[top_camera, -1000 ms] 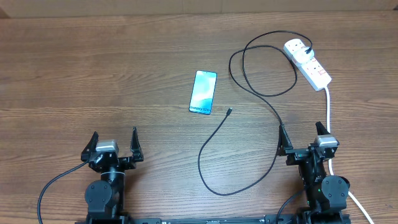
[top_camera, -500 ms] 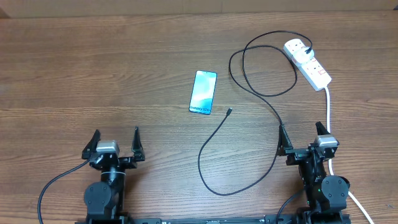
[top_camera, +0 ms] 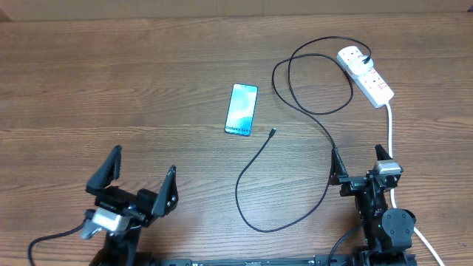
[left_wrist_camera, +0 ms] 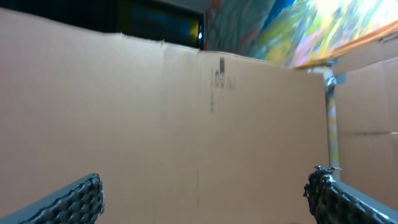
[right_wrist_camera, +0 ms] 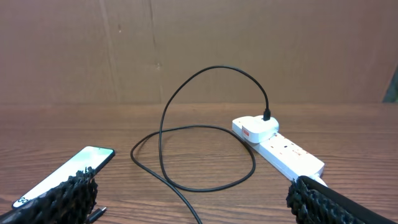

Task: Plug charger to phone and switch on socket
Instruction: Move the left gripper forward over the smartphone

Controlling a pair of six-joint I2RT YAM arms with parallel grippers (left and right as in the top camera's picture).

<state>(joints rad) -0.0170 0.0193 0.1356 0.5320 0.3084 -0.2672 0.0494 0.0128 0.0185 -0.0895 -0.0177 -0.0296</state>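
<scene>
Gripper (top_camera: 361,159) near looping black charger (top_camera: 255,174)

Left gripper (top_camera: 140,183) near the front-left edge, tilted up and angled toward the right, jaws spread wide, holding nothing; only the two dark finger pads (left_wrist_camera: 74,202) visible at the bottom corners of its wrist view. Right gripper (top_camera: 361,164) at the front right, pointing straight ahead, level, jaws equally wide apart, empty.

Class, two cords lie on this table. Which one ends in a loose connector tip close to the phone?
The thin black charger: its free tip lies just right of the phone. The thicker white cord instead runs from the socket towards the right arm.
</scene>
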